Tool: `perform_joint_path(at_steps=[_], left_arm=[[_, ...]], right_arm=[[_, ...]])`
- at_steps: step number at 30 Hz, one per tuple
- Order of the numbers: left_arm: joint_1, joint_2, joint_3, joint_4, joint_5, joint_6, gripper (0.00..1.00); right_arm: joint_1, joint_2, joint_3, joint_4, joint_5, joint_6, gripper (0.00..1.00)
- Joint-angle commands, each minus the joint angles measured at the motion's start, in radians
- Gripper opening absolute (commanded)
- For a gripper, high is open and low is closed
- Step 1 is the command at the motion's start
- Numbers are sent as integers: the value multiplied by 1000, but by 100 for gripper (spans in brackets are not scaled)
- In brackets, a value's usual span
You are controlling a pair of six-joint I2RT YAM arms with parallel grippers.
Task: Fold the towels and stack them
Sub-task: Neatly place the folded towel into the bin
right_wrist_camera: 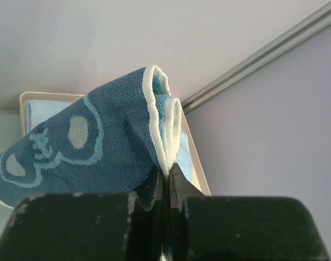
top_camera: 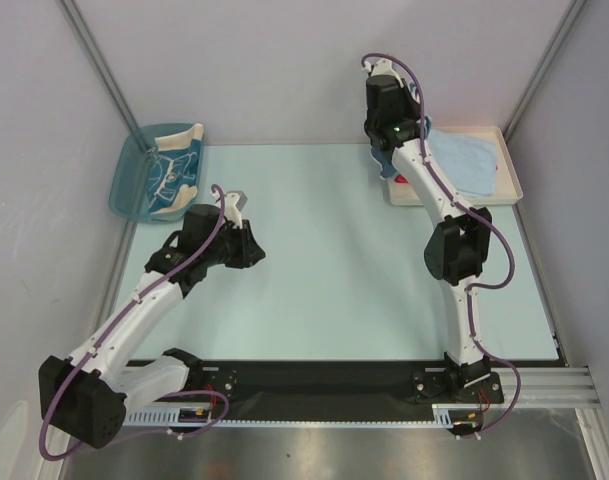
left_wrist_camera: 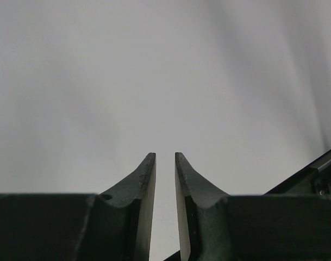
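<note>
While the right end effector [right_wrist_camera: 166,169] clamps the dark-blue towel [right_wrist_camera: 100,155], the left end effector [left_wrist_camera: 165,156] stands slightly parted.

Two robot arms: left arm [top_camera: 134,310], right arm [top_camera: 454,245]. One cream tray [top_camera: 511,165]. On the tray, one light-blue towel [top_camera: 466,160] and one red towel [top_camera: 401,181]; above its left edge, one dark-blue cartoon towel [right_wrist_camera: 73,149]. Far left of the tray, one translucent blue bin [top_camera: 122,190] with one teal-blue, beige-bordered towel [top_camera: 179,172].
</note>
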Motion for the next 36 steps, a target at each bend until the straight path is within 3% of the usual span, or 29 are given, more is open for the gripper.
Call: perform_joint_path(at_steps=[1, 15, 36], left_arm=[[1, -4, -4, 26, 23, 24, 25], [-1, -12, -6, 26, 32, 24, 25], [1, 10, -9, 29, 40, 22, 25]], right_arm=[[-10, -93, 40, 29, 3, 11, 0], [25, -143, 62, 29, 2, 8, 0], [-85, -103, 63, -72, -131, 189, 0]])
